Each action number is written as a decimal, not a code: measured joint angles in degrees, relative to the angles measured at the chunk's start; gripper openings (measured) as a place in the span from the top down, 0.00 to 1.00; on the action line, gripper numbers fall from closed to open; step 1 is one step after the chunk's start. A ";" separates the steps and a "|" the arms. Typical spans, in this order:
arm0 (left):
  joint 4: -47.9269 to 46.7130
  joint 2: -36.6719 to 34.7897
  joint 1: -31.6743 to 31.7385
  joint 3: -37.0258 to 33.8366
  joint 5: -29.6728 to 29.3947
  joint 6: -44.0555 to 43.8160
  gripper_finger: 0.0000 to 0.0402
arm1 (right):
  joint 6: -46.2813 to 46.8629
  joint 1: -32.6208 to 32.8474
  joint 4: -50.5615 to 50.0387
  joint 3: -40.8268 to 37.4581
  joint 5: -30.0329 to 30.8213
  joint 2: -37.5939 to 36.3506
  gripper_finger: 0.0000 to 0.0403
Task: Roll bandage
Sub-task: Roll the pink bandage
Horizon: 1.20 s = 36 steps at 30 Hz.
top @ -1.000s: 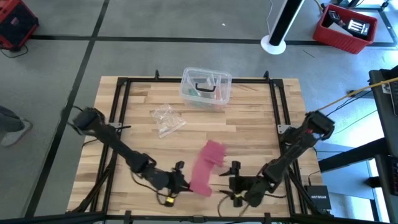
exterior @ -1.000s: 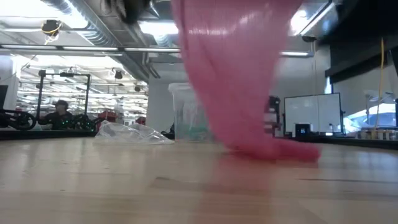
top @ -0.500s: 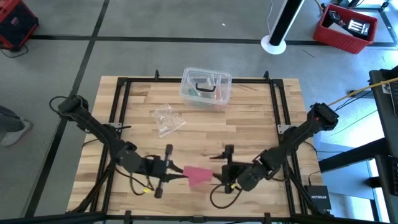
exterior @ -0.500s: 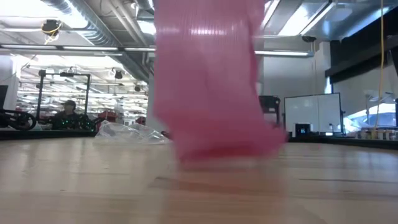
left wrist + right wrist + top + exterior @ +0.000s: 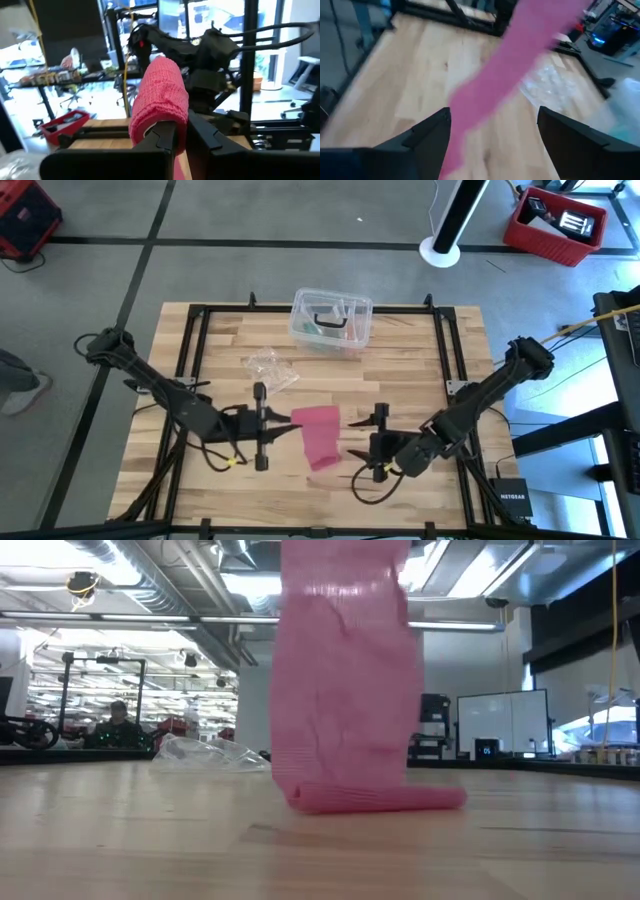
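Note:
The pinkish-red bandage (image 5: 320, 436) hangs as a flat band near the table's front middle. In the low view the bandage (image 5: 345, 680) drops from above the picture, and its lower end lies on the wood. My left gripper (image 5: 290, 423) is at the bandage's left side, shut on its upper end. My right gripper (image 5: 354, 452) is just right of the bandage, open and empty. In the right wrist view the bandage (image 5: 520, 60) shows blurred ahead of the spread fingers, apart from them. My left gripper pinches the bandage's upper end (image 5: 159, 107) between its two fingers (image 5: 165, 137), which come level from the table's left. The band hangs slack below the hold. Its lower end (image 5: 375, 798) lies folded on the table.
A crumpled clear plastic wrapper (image 5: 268, 370) lies left of centre, also in the low view (image 5: 210, 752). A clear plastic box (image 5: 332, 320) stands at the far middle. A black frame (image 5: 440, 350) runs along the table's edges. A person sits far off in the room (image 5: 117, 725).
My left gripper has gone toward the table's far edge, keeping the bandage's end. The bandage, which lay stretched with its far end on the table, was raised higher. It now hangs straight with its lower end folded on the wood. My right gripper has shifted a little farther from the near edge.

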 joint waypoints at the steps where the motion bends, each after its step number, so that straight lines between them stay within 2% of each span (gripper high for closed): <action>1: -0.56 -0.02 0.36 0.00 0.00 -0.58 0.96 | 0.04 -0.21 3.83 -2.12 -0.32 0.00 0.26; 7: -0.88 -0.02 0.99 0.00 0.09 -1.02 0.96 | -1.46 -2.74 29.21 -13.46 -2.46 0.10 0.26; 12: 0.08 -0.02 0.78 0.00 4.78 -0.52 0.96 | -1.31 -8.12 34.05 -17.48 -3.23 0.43 0.26; 14: -0.13 -0.02 0.78 0.00 5.16 -1.12 0.96 | -1.85 -9.71 36.73 -17.97 -7.28 0.35 0.26; 17: 0.02 -0.02 0.78 0.00 5.18 -0.68 0.96 | -4.92 -11.48 42.27 -17.95 -17.65 1.24 0.26; 18: 0.21 -0.02 0.79 0.00 5.20 -0.35 0.96 | -6.18 -11.67 43.56 -17.95 -19.08 1.58 0.26; 23: 0.44 -0.02 0.98 -0.02 5.13 1.19 0.96 | -7.29 -11.70 49.11 -18.00 -18.15 4.99 0.30; 27: 0.44 -0.02 0.98 -0.02 4.94 1.69 0.96 | -7.29 -11.68 51.44 -18.00 -15.58 8.02 0.38; 36: 0.44 -0.02 0.96 -0.02 4.94 3.33 0.96 | -7.70 -12.56 55.22 -18.02 -14.11 11.02 0.68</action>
